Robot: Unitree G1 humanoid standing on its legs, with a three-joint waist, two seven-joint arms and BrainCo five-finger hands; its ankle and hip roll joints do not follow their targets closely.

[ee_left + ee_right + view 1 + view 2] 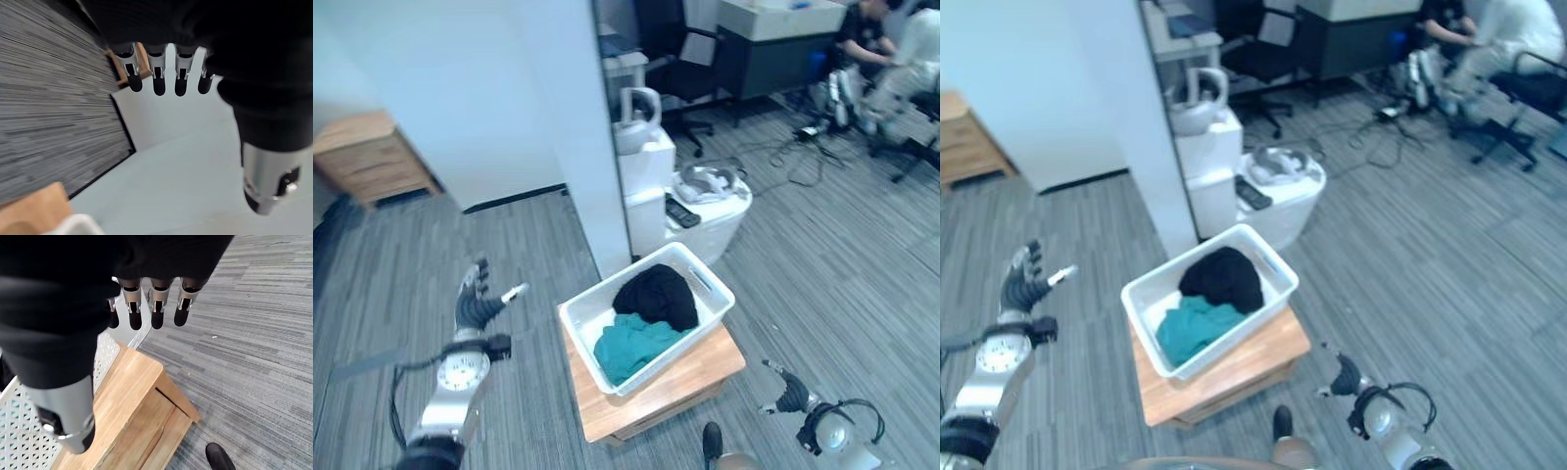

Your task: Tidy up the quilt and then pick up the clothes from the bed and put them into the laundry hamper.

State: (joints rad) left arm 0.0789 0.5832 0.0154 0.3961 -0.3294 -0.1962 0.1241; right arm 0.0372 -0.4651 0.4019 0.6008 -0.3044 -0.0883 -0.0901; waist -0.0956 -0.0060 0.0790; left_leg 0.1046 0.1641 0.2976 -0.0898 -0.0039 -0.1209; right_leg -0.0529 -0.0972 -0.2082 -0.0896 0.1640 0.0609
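the left hand point(478, 304) hangs over the grey floor point(862, 294) with fingers straight and nothing in it, well apart from the white hamper point(710, 284). the hamper sits on a low wooden table point(705, 367) and holds a black garment point(656, 294) and a teal garment point(636, 345). the right hand point(790, 395) hovers near the table's corner, fingers relaxed and empty.

The left hand point(475, 305) and right hand point(791, 396) hang apart, fingers straight, holding nothing.
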